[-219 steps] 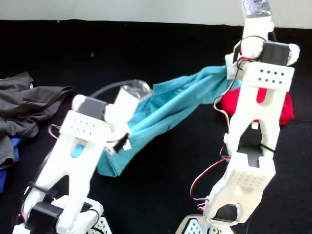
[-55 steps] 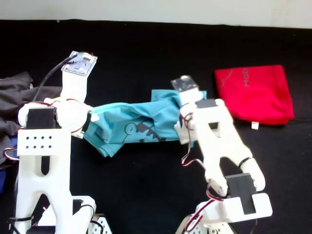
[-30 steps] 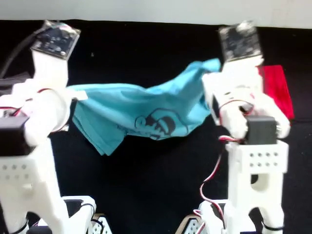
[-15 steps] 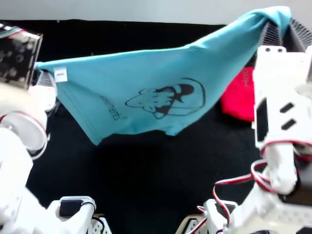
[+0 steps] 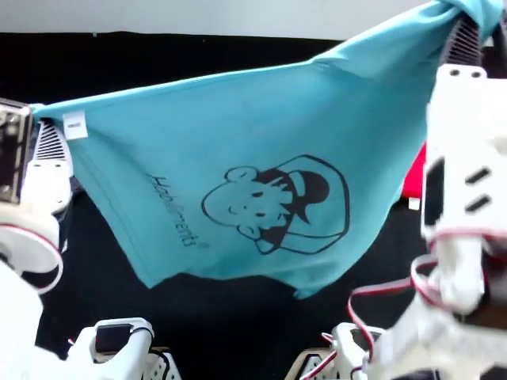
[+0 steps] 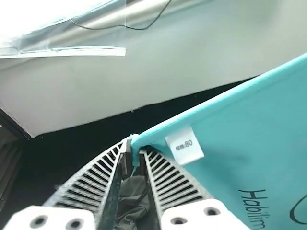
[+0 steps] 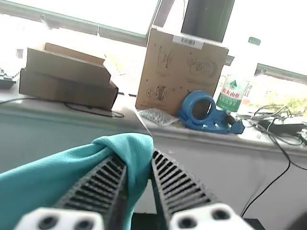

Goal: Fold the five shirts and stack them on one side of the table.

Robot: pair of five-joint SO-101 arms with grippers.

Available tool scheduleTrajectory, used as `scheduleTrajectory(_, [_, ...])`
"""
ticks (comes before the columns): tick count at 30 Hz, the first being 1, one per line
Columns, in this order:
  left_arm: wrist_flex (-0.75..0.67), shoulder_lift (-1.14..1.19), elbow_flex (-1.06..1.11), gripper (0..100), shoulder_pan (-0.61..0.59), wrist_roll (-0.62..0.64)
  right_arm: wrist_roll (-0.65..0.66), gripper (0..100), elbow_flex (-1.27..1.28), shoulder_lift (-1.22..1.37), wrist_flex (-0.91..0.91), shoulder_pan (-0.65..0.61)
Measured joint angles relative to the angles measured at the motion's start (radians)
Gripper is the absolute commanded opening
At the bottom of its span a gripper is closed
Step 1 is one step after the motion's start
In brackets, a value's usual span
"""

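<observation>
partly hidden: red shirt [image 5: 414,174] peeks out from behind the teal shirt [image 5: 261,158], which also covers much of the counter [image 5: 198,63].
surface: black counter, teal shirt hanging above it.
room: pale wall [image 6: 168,72]; cardboard box [image 7: 180,72] and blue tape holder [image 7: 206,112] on a ledge.
left pincer [image 6: 133,155]: clamped on the shirt's corner, just beside the white tag [image 6: 183,149].
right pincer [image 7: 139,165]: clamped on a bunched fold; shirt stretched between both pincers, print facing the high camera.

Left arm [image 5: 32,206] raised high, jaws clamped, right arm [image 5: 467,182] likewise
</observation>
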Motion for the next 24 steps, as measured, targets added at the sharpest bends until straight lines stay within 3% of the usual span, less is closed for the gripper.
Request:
scheduleTrajectory(6, [0.000,0.002,0.034,1,0.000,0.000,-0.020,0.5,0.018,0.012,0.000,0.000])
scheduleTrajectory(24, [0.000,-0.261,0.005,1,-0.009,0.000,-0.084,0.5,0.015,-0.325,0.163,0.002])
